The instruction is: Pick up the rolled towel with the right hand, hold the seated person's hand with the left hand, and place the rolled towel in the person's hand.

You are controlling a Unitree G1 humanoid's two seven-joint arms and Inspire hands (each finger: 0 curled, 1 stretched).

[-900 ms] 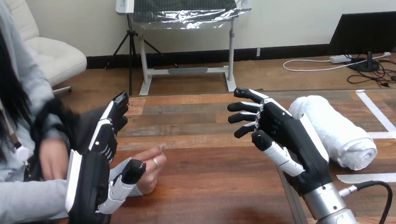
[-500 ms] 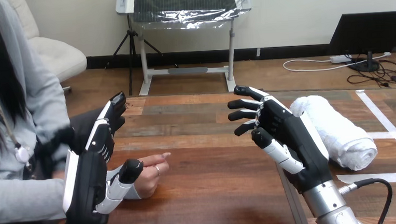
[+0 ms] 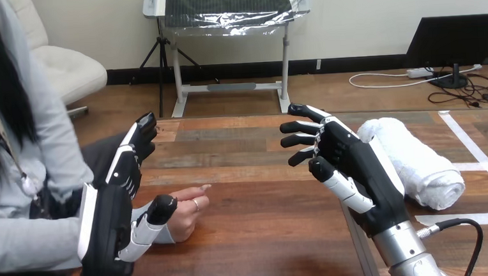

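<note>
Towel (image 3: 422,162) — same spot, beside right robot hand (image 3: 358,169)

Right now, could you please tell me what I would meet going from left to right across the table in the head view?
The robot's left hand → the person's hand → the robot's right hand → the rolled towel.

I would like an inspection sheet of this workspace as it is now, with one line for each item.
surface: wooden table, plank top.
job's things: rolled towel lies at right, beyond the right hand, not held; person's hand rests on the table beside the left hand's thumb.
clutter: white tape strips near the towel.
hands: both open, fingers holding nothing.
cables: black one at the right arm, others on the floor by the monitor.
surroundings: person seated at the table's left.
</note>
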